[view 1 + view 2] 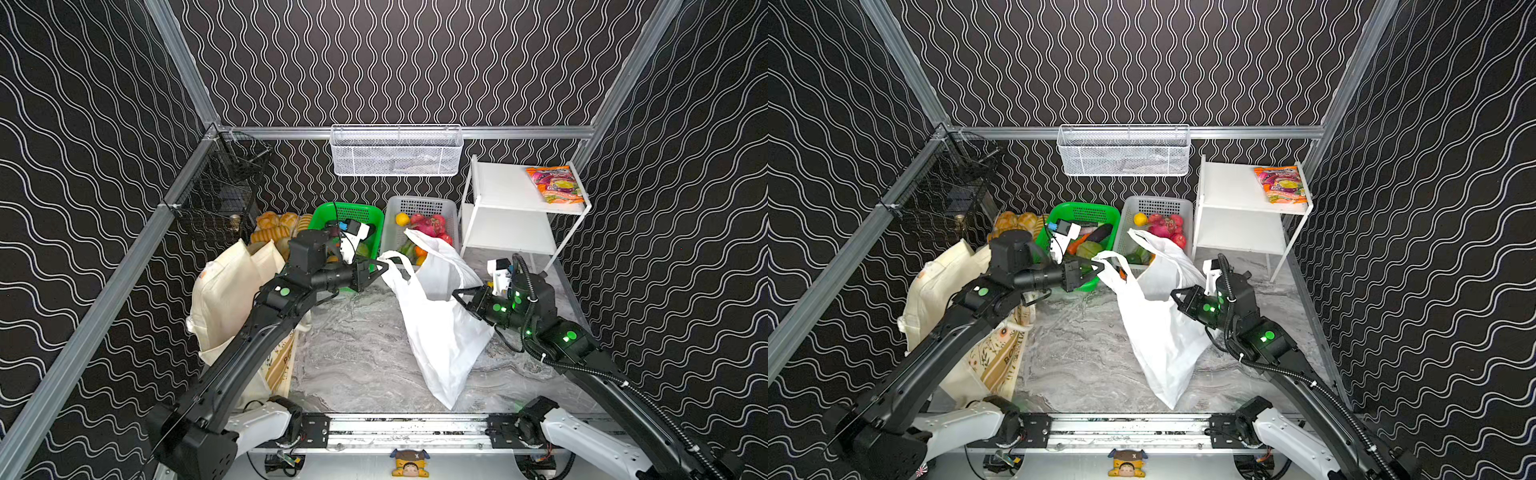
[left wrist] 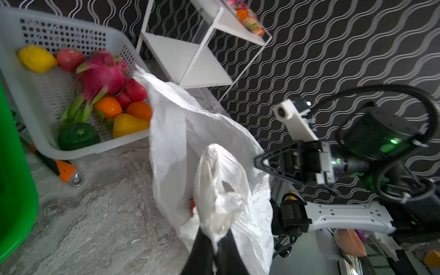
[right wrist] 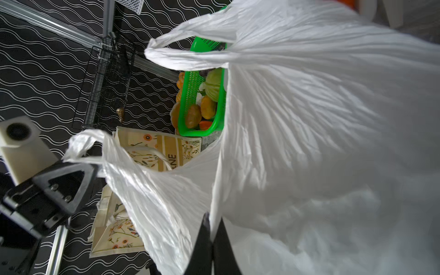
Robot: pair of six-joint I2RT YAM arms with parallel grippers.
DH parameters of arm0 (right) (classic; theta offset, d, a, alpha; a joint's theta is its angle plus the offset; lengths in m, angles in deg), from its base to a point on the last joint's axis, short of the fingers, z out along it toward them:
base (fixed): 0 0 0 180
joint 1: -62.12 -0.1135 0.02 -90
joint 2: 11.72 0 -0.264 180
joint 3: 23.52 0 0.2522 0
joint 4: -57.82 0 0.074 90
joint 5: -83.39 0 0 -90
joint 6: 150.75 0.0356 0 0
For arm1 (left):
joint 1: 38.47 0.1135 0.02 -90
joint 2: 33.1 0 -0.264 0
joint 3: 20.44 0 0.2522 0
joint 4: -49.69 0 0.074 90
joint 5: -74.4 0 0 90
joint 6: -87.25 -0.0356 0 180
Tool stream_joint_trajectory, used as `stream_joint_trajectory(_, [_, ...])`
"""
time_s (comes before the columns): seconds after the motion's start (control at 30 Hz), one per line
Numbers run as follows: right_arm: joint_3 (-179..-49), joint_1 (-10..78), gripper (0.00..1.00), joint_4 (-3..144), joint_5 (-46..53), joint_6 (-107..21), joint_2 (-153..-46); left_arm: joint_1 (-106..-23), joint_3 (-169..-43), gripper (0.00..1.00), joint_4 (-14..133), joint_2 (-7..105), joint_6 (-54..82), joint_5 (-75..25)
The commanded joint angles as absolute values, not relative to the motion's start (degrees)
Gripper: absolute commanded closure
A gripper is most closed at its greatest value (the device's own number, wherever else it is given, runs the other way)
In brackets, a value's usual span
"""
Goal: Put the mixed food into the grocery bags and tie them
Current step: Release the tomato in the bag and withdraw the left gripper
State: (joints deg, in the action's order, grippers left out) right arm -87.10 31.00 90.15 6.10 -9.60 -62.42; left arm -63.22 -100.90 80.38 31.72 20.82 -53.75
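Observation:
The thin white plastic grocery bag (image 1: 440, 332) (image 1: 1163, 340) stands open on the marble table between my arms. My left gripper (image 1: 384, 266) (image 2: 215, 234) is shut on one loop handle (image 2: 214, 185) of it. At the bag's opposite side my right gripper (image 1: 455, 293) (image 3: 213, 219) is shut on a fold of the rim. The other handle (image 1: 415, 239) stands free toward the back. The cream tote (image 1: 224, 299) (image 3: 166, 147) slumps at the left under my left arm. A pale green cabbage (image 3: 214, 83) and brown potatoes (image 3: 192, 116) lie in the green basket (image 1: 357, 212).
A white basket (image 1: 419, 203) of fruit sits behind the bag. The white shelf (image 1: 507, 187) at back right carries a colourful snack packet (image 1: 555, 185). Bread rolls (image 1: 274, 224) and a black wire basket (image 1: 224, 187) are at back left. An orange-handled tool (image 2: 66, 171) lies on the table.

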Motion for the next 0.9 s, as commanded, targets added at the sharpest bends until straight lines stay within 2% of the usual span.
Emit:
stream_joint_trajectory(0.0, [-88.8, 31.2, 1.00, 92.6, 3.7, -13.0, -63.5, -64.6, -100.5, 1.00, 83.6, 27.8, 17.4, -58.6])
stream_joint_trajectory(0.13, [-89.0, 31.4, 1.00, 96.1, 2.8, -13.1, -64.8, -69.0, -98.3, 1.00, 84.0, 23.4, 17.0, -56.9])
stream_joint_trajectory(0.4, [-96.0, 31.5, 1.00, 104.3, 5.5, -16.7, -71.7, -76.7, -98.4, 1.00, 80.5, 23.2, 18.9, -54.1])
stream_joint_trajectory(0.57, [-101.8, 31.4, 1.00, 109.4, 2.9, -21.8, -77.3, -79.1, -95.3, 1.00, 78.8, 22.6, 19.8, -54.3])
stream_joint_trajectory(0.8, [-105.8, 31.5, 1.00, 110.9, 0.7, -25.8, -80.5, -80.9, -93.9, 1.00, 84.1, 21.2, 16.0, -52.4])
stream_joint_trajectory(0.87, [-107.2, 31.5, 1.00, 112.6, 1.2, -27.9, -81.2, -80.9, -95.1, 0.84, 87.6, 21.1, 13.1, -50.2])
